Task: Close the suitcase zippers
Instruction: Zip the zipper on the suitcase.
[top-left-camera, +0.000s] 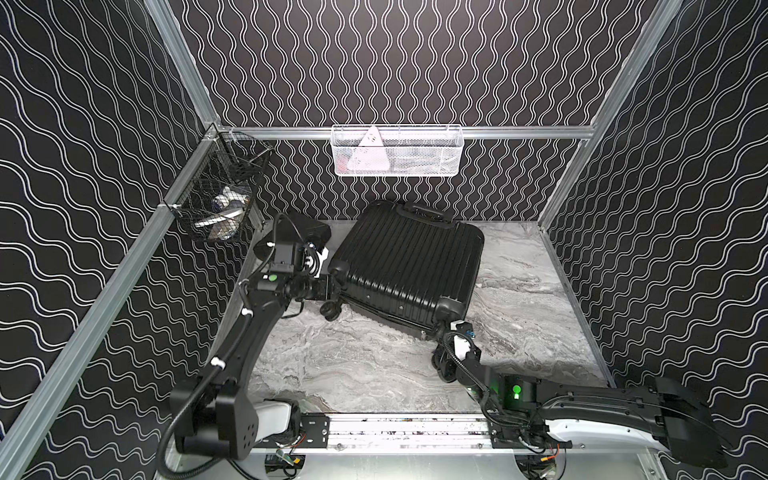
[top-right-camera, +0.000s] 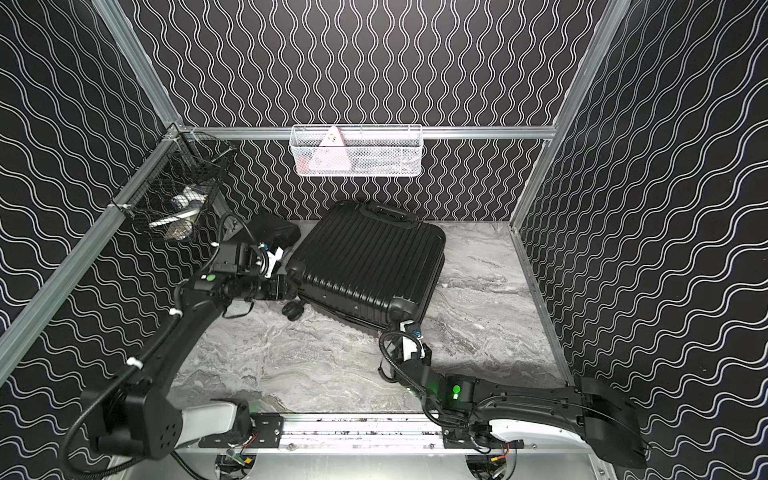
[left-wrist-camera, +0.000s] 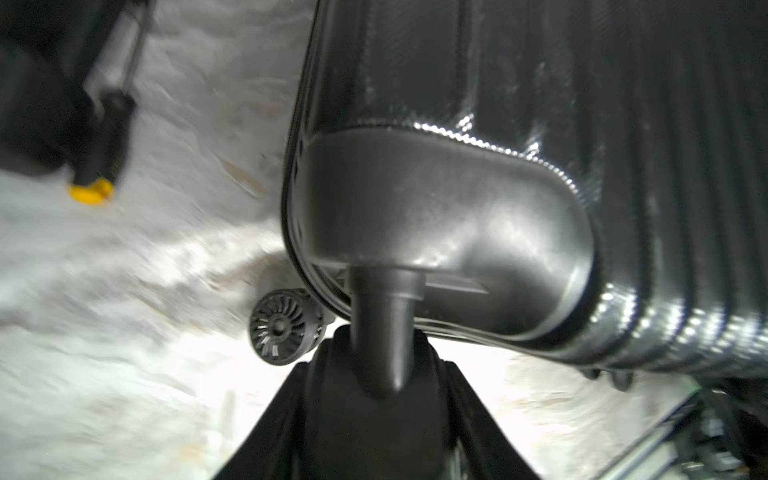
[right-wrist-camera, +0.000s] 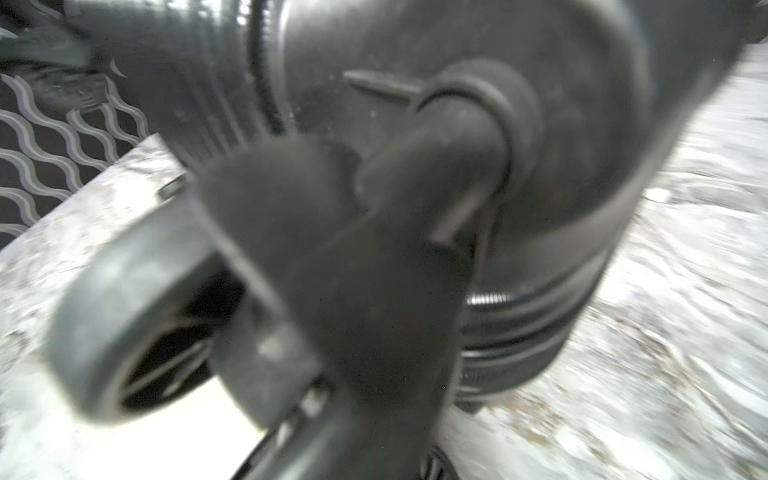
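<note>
Suitcase (top-left-camera: 409, 259): lies flat toward the back of the marble table (top-left-camera: 374, 374), ribbed shell up, top handle pointing at the back wall, wheeled end facing the arms. Seems closed shell on shell, with no gap showing along the near edge in either top view. Zippers (left-wrist-camera: 291, 174): show as a thin dark track round the shell's rim in the left wrist view. No pulls to be found in any view, perhaps hidden on the far sides.

Left gripper (left-wrist-camera: 380, 365): sits at the near corner on its own side, narrowed around the left-corner caster (left-wrist-camera: 380, 299). Fingers lie either side of the stem just under the corner housing, with a second wheel (left-wrist-camera: 282, 328) free just beside. Right gripper (top-left-camera: 444, 330): fully closed at the opposite near corner, up against the right-corner caster (right-wrist-camera: 449, 137). Cannot tell from the blurred wrist view whether anything is pinched. Reads as a two-corner hold, most likely to steady or swing the case so that seam and pulls come within reach. Casters chosen, presumably, as the handiest grab points on a smooth shell.

Further out: smaller black case (top-left-camera: 303, 228) behind the left arm, black wire basket (top-left-camera: 216, 203) on the left rail, white mesh basket (top-left-camera: 395, 151) on the back rail, none touching the case
</note>
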